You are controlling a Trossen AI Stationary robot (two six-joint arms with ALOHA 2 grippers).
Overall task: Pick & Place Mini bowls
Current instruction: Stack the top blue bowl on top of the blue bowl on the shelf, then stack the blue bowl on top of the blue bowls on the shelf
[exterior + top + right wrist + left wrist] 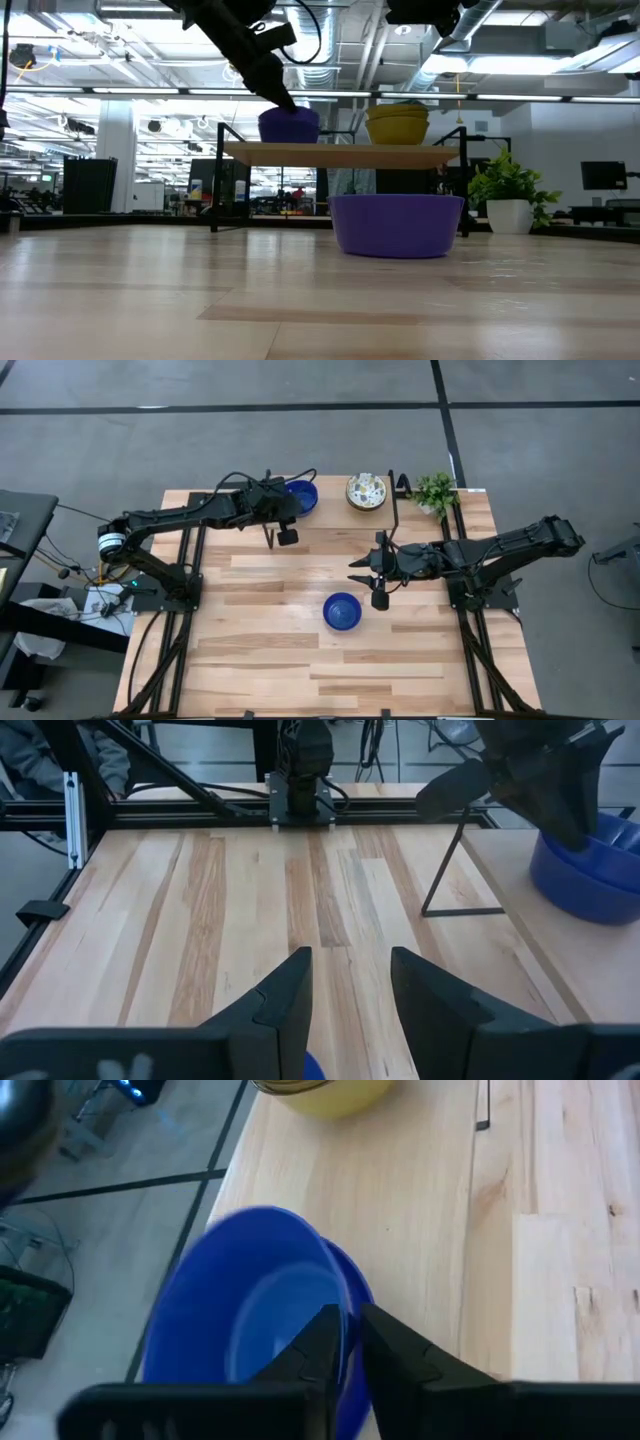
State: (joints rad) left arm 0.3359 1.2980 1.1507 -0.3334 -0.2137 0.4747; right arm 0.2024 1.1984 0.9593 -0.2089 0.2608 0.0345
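the left gripper was up at the raised shelf, its two fingers pinched on the near rim of a blue bowl, one finger inside the wall and the other outside. in the left wrist view a second blue rim showed just under that bowl, so it probably sat nested in another; the fingers were just starting to open, to release it into the lower bowl. a thin rim pinch can let a glossy bowl tilt, so keeping the wrist level mattered. beside the gripper on the same shelf sat a floral bowl, apart from the blue ones.

the right gripper hung released, fingers spread, over the table, with a lone blue bowl just below and beside it.
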